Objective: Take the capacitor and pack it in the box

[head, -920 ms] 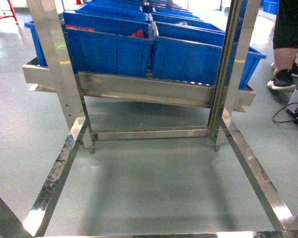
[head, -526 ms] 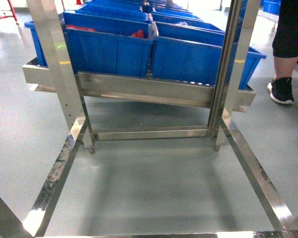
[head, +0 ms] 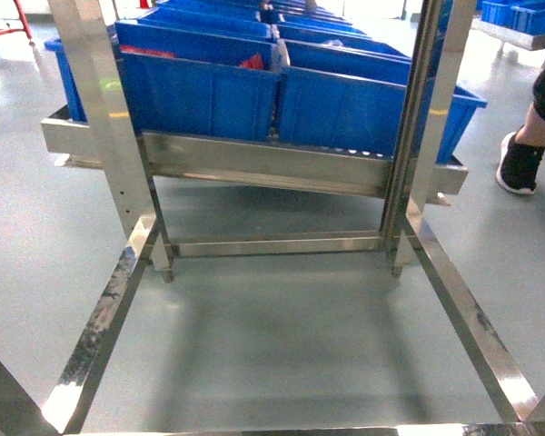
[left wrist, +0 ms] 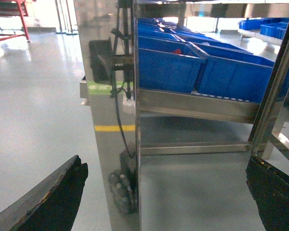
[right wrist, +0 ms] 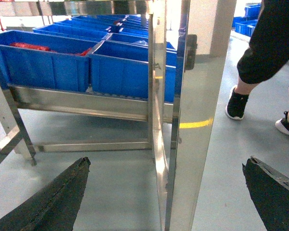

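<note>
Neither the capacitor nor the box shows in any view. My left gripper [left wrist: 164, 161] hangs open over the grey floor, its two dark fingers [left wrist: 53, 197] at the bottom corners of the left wrist view, either side of a shiny steel post [left wrist: 113, 96]. In the right wrist view my right gripper [right wrist: 167, 161] is open too, its fingers [right wrist: 53, 197] straddling another steel post [right wrist: 183, 144] with nothing held. The head view shows neither gripper.
A steel rack [head: 263, 163] carries rows of large blue bins [head: 200, 91]; something red [head: 252, 62] lies in one. Its floor rails [head: 100, 318] frame bare grey floor ahead. A person's leg and black shoe [head: 520, 163] stand at the right, also seen as a person [right wrist: 260, 57] from the right wrist.
The person at the right has stepped further right, leaving one foot showing. The cable on the floor there has left the view. The rack has not moved.
</note>
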### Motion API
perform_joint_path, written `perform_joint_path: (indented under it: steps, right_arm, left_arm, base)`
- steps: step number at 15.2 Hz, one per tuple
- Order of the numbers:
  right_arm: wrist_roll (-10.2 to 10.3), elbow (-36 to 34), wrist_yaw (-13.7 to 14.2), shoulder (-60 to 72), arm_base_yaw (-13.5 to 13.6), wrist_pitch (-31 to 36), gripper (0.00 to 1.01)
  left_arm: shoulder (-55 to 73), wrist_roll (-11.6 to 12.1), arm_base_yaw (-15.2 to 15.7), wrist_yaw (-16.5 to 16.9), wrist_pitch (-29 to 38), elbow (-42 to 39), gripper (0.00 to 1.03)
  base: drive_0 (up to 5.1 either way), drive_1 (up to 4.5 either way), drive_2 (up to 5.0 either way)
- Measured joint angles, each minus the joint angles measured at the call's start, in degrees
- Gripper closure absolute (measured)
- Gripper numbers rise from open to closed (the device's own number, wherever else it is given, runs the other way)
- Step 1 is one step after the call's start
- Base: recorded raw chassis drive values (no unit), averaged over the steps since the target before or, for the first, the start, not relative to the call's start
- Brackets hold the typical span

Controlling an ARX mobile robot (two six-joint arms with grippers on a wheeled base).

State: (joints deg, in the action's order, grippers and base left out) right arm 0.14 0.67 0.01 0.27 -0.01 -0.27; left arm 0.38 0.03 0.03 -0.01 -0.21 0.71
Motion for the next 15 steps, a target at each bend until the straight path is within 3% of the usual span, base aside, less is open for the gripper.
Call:
perform_joint_path:
  steps: [15]
  right_arm:
    - [0.1,0.0,0.0,0.0,0.0,-0.1,0.03]
  left_arm:
    - [0.0,0.0,0.0,0.1,0.0,0.0,0.05]
  base:
    - [0.0,0.00,0.0]
